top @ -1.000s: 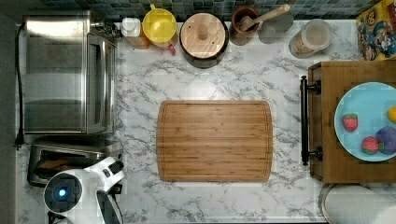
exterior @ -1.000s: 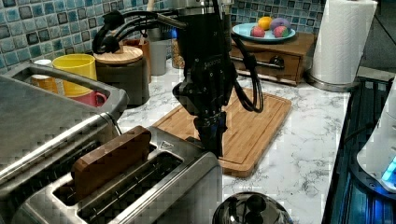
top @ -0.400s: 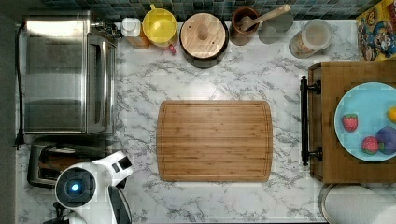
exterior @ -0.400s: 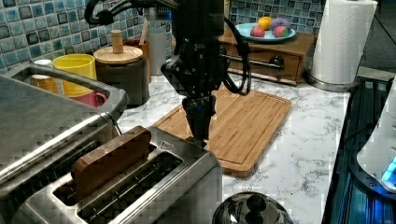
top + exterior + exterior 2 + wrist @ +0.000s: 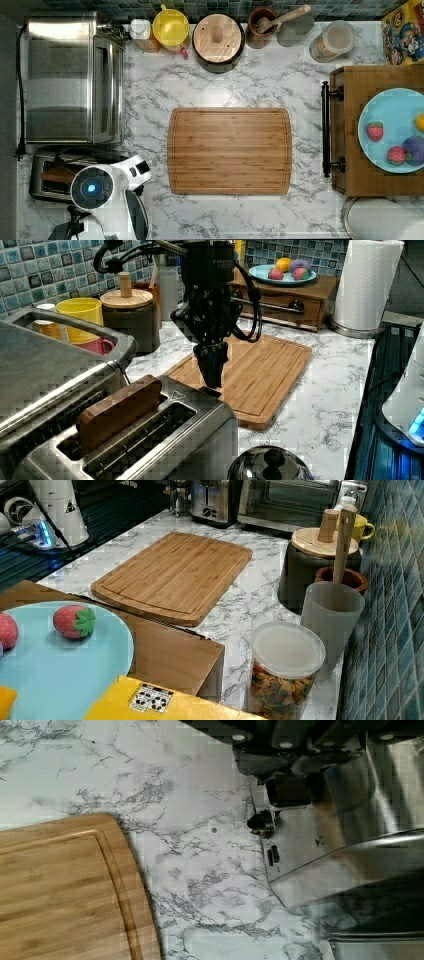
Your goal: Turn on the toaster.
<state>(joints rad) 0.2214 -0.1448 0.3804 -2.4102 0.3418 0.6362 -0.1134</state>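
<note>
The toaster (image 5: 165, 440) is a small shiny steel box at the left view's bottom left, with a brown slice (image 5: 117, 412) standing in its rear slot. It also lies at the top view's lower left (image 5: 42, 172), where my white wrist covers its right end. My gripper (image 5: 212, 380) points straight down, fingers together and shut on nothing, with the tips just above the black lever (image 5: 209, 390) at the toaster's end. In the wrist view the toaster's end face (image 5: 320, 840) carries a small black knob (image 5: 261, 822) right under my fingers. The toaster (image 5: 212, 500) stands far back in the right view.
A large steel toaster oven (image 5: 70, 80) sits close beside the toaster. A bamboo cutting board (image 5: 230, 150) lies mid-counter. A shiny pot lid (image 5: 270, 465) sits near the toaster's lever end. A canister (image 5: 217, 35) and yellow mug (image 5: 171, 27) line the wall. A wooden box (image 5: 350, 130) holds a blue plate.
The arm has swung more upright, and its wrist has shifted slightly up and right in the top view. The gripper tips have settled over the toaster's lever end.
</note>
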